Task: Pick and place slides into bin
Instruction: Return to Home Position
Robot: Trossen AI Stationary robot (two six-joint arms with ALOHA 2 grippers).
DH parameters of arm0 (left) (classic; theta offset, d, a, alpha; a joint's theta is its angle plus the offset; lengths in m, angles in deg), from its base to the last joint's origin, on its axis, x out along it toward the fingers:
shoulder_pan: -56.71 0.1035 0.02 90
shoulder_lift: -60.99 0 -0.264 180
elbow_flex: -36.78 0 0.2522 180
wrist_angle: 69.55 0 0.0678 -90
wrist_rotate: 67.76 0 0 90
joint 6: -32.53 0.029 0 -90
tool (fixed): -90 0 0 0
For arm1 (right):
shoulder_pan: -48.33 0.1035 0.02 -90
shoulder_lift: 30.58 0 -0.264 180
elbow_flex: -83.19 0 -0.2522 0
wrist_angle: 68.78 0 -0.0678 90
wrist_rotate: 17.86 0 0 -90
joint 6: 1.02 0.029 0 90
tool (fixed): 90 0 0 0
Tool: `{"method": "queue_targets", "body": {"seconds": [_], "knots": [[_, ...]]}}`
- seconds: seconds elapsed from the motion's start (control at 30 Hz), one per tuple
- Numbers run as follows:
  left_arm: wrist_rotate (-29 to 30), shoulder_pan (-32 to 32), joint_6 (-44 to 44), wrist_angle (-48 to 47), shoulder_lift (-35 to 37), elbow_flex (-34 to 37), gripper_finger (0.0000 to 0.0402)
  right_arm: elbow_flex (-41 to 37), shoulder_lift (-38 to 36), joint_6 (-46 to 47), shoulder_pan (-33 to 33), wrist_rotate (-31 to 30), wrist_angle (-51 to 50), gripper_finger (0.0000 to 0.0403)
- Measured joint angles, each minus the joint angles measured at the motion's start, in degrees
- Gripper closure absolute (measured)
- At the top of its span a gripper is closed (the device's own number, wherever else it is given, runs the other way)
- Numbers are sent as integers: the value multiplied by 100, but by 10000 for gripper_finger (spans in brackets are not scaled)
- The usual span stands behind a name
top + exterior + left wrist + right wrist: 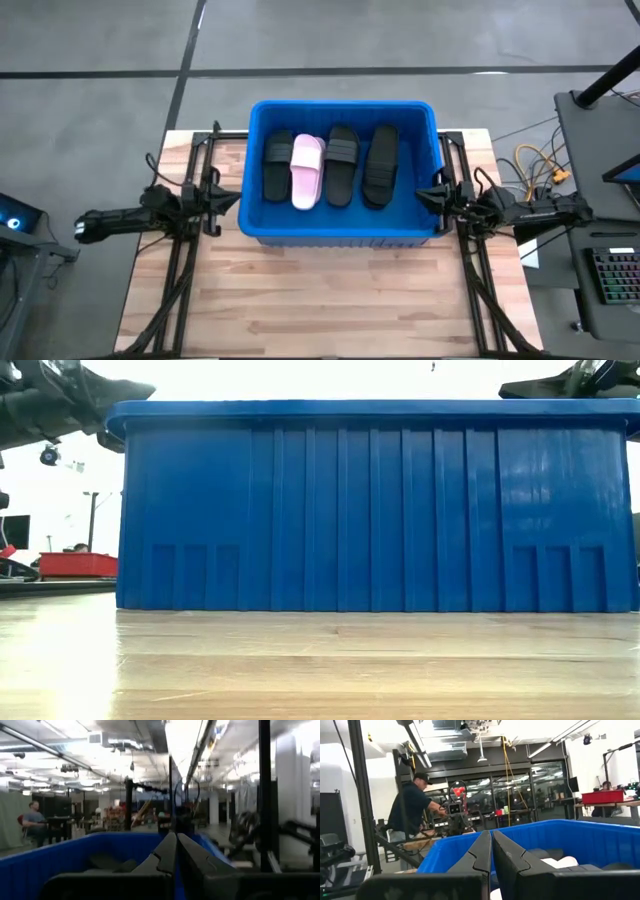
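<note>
The blue bin (260, 222) stands at the middle of the wooden table. Inside it lie three black slides (279, 165) (341, 165) (380, 166) and two pale pink slides (307, 172), side by side on the bin's floor but for one pink slide stacked on the other. My left gripper (232, 199) is shut and empty just outside the bin's left wall, at rim height. My right gripper (424, 195) is shut and empty at the bin's right wall. In each wrist view the shut fingers (176, 851) (491, 849) point over the bin's rim.
Bare wooden table top (330, 300) lies in front of the bin. Black arm frames (180, 250) (480, 270) stand on both sides. A keyboard (615, 275) and cables (535, 165) lie right of the table. People show in the room beyond.
</note>
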State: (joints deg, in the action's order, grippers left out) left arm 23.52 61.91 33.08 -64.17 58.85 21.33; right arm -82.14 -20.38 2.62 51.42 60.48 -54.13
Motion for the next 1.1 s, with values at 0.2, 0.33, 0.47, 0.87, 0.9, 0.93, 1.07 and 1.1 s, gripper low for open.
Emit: {"method": "queue_targets", "body": {"seconds": [0.2,0.33,0.47,0.87,0.9,0.93,1.07,1.1], "knots": [[-101,1,134,-17,4,-10,401,0,-8,-33,2,26,-44,394],[-118,1,134,-31,44,-18,401,-4,-4,-51,2,23,-62,394],[-123,1,134,-31,30,-21,401,-11,-4,-53,2,20,-64,394],[-125,1,134,-30,-64,-21,401,-35,-2,-66,2,9,97,394],[-125,1,134,-33,-75,-20,401,-35,-2,-66,2,9,100,394],[-125,4,134,-26,-82,-20,401,-35,-2,-66,2,9,102,394],[-125,6,134,-40,-121,-19,402,-35,-2,-66,2,7,110,394],[-125,6,134,-28,-121,-19,401,-37,-2,-66,2,7,111,394]]}}
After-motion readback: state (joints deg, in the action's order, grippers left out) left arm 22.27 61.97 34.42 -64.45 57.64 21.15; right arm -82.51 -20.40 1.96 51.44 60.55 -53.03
